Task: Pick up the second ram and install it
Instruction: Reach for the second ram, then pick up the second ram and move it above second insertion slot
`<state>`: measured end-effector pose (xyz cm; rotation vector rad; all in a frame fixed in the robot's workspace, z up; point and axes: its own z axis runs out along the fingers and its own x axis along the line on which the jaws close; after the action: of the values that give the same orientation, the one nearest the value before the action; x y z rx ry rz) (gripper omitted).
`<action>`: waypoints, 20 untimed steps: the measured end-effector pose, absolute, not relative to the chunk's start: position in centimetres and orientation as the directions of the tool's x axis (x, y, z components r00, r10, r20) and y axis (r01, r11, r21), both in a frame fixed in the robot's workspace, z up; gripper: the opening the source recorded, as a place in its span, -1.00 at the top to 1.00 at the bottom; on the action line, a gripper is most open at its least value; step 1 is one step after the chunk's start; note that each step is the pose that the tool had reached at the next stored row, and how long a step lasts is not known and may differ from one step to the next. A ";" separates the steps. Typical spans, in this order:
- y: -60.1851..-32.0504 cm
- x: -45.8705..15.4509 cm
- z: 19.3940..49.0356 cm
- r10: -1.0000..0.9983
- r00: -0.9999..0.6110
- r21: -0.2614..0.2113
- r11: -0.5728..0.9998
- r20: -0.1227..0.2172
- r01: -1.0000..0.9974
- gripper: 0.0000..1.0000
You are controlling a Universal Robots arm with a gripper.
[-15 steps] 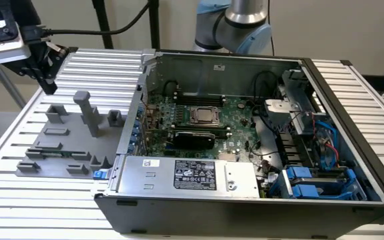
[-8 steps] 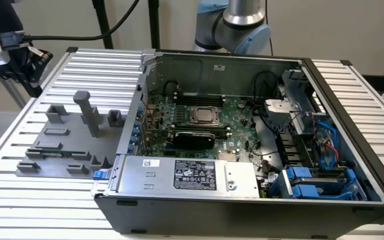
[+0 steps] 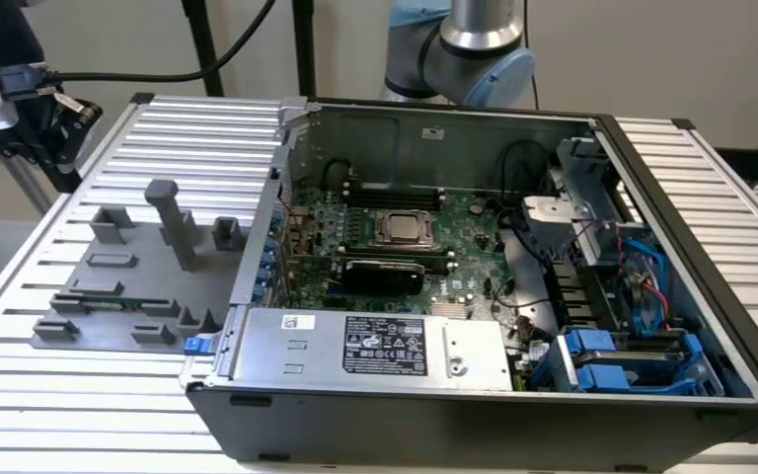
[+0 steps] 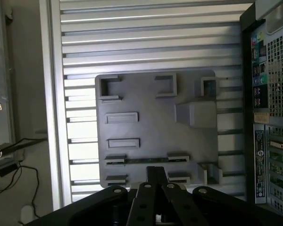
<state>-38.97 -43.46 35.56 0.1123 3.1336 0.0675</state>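
Gripper (image 4: 156,170), jaws pressed together on nothing, is hovering over the fixture (image 4: 151,136) holding the ram (image 3: 106,301); exterior view is showing the open case (image 3: 485,427) alongside.

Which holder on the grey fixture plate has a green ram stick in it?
The long low holder near the plate's near edge in the exterior view: the second ram lies in it; the others hold nothing.
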 end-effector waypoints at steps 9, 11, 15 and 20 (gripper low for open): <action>-43.5 -39.0 35.5 0.071 -0.997 0.044 0.997 -0.004 0.071 1.00; -43.5 -38.9 35.5 0.050 -0.999 0.044 0.998 -0.004 0.050 1.00; -43.5 -38.9 35.3 -0.023 -1.000 0.044 0.999 -0.004 -0.023 1.00; -43.5 -38.9 34.9 -0.114 -0.994 0.044 0.993 -0.004 -0.114 1.00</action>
<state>-38.88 -43.46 34.89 -0.1787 3.1344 0.0694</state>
